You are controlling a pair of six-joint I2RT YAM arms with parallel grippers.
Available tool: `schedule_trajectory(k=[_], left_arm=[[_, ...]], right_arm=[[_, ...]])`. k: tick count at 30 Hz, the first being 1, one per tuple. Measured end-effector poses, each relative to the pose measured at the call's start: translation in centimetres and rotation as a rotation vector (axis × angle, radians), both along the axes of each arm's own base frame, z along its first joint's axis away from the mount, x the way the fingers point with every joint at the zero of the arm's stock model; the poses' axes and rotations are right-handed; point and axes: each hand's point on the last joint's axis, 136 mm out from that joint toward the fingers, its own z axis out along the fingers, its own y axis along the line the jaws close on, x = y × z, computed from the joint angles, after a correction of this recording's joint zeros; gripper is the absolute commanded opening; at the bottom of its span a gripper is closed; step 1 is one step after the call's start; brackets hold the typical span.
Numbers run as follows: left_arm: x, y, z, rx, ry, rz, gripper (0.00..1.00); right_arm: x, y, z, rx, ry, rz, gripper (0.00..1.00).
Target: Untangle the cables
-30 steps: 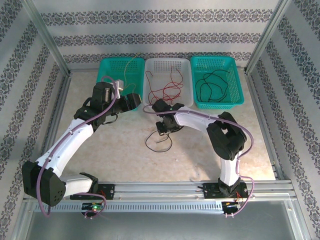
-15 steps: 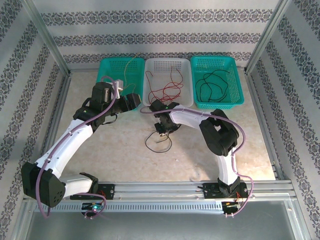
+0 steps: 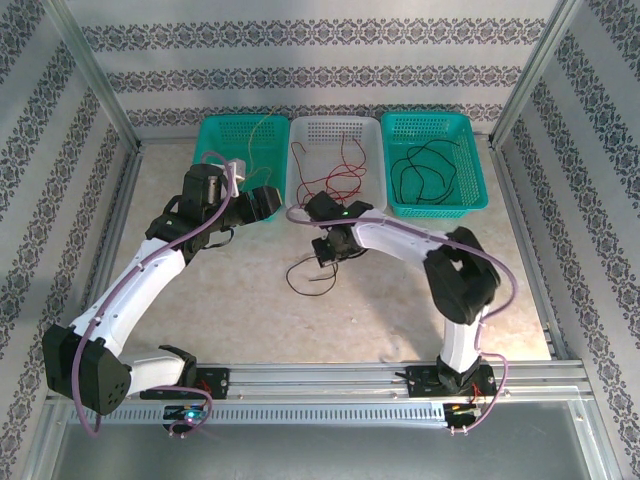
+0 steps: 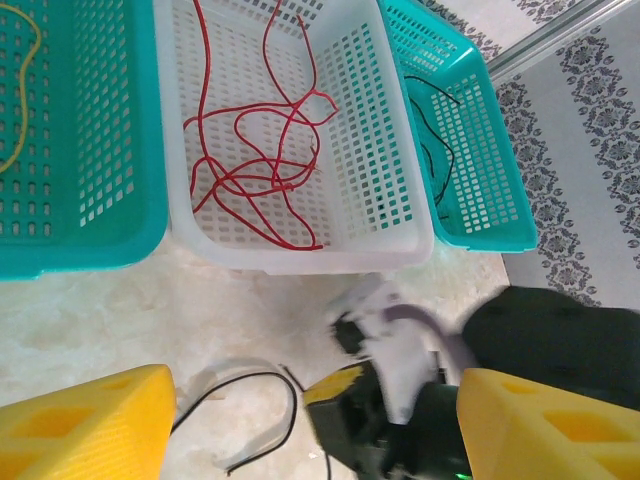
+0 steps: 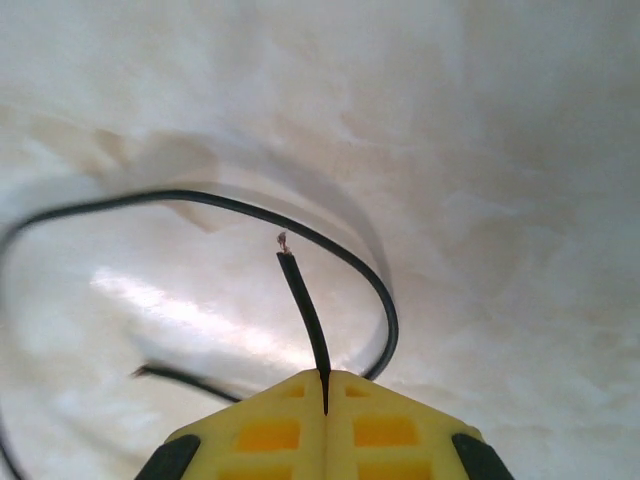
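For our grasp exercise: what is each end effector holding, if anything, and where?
Right end effector pinches the thin black wire near its stripped tip; left end effector holds nothing.

The pale marbled table (image 3: 250, 320) carries three baskets in a row beyond both grippers. A teal basket (image 3: 213, 140) sits just past the left gripper (image 3: 268, 205), a white basket (image 3: 371, 150) just beyond the right gripper (image 3: 330, 255), and a second teal basket (image 3: 472, 150) off to that gripper's right. A loose loop of black cable (image 3: 310, 280) lies on the bare surface beneath and just near-left of the right gripper, short of the baskets.
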Motion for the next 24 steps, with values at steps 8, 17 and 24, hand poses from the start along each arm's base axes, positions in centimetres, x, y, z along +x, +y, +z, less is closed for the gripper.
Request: schedule_trajectory(k=[8, 17, 24], left_arm=[[-0.4, -1.5, 0.7, -0.079, 0.004, -0.068, 0.74], [-2.1, -6.7, 4.5, -0.248, -0.126, -0.277, 0.77], [-4.8, -12.4, 10.6, -0.298, -0.285, -0.508, 0.82]], right_arm=[[0.5, 0.2, 12.0, 0.271, -0.24, -0.063, 0.0], [1.2, -2.8, 22.0, 0.494, -0.392, -0.183, 0.0], [1.4, -4.3, 30.2, 0.65, -0.517, -0.205, 0.0]])
